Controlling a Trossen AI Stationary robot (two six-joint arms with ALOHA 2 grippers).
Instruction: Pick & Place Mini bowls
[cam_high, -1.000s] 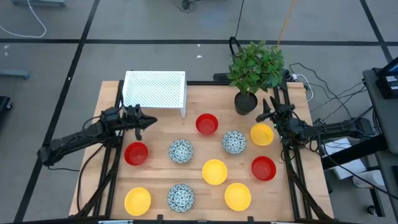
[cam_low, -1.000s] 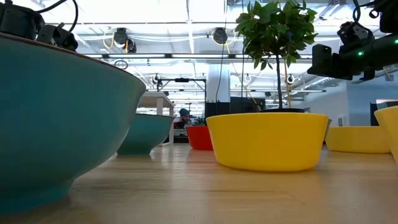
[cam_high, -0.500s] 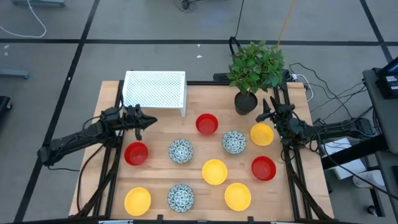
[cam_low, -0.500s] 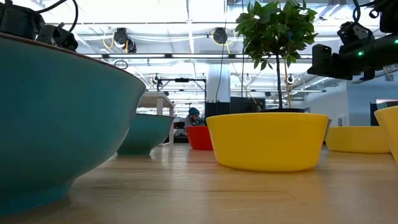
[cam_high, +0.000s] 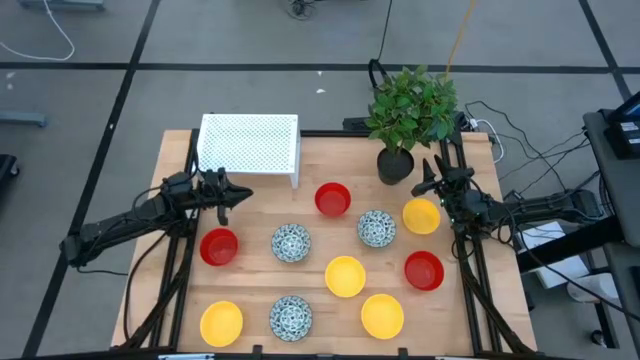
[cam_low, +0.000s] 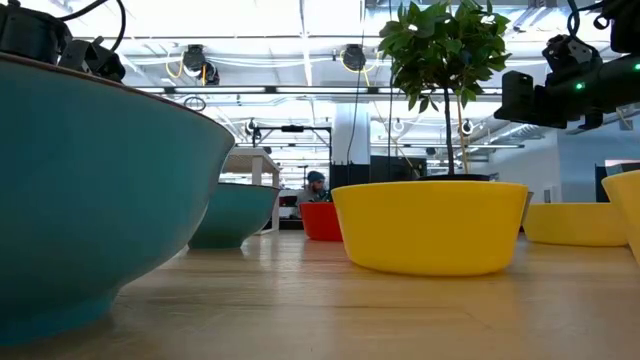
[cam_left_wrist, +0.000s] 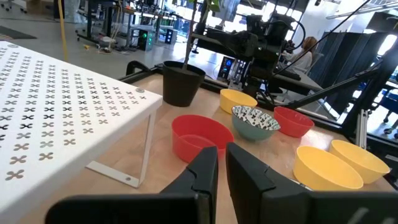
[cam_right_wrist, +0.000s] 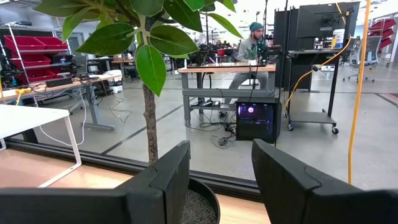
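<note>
Two grippers, both holding nothing: left gripper (cam_left_wrist: 221, 163) nearly pressed together above the red bowl (cam_left_wrist: 200, 136); right gripper (cam_right_wrist: 219, 163) partly open by the plant pot (cam_right_wrist: 200, 200).

Parted dark jaws frame a potted plant (cam_right_wrist: 149, 93); beyond, a seated person (cam_right_wrist: 249, 53) works at a desk (cam_right_wrist: 230, 68).
</note>
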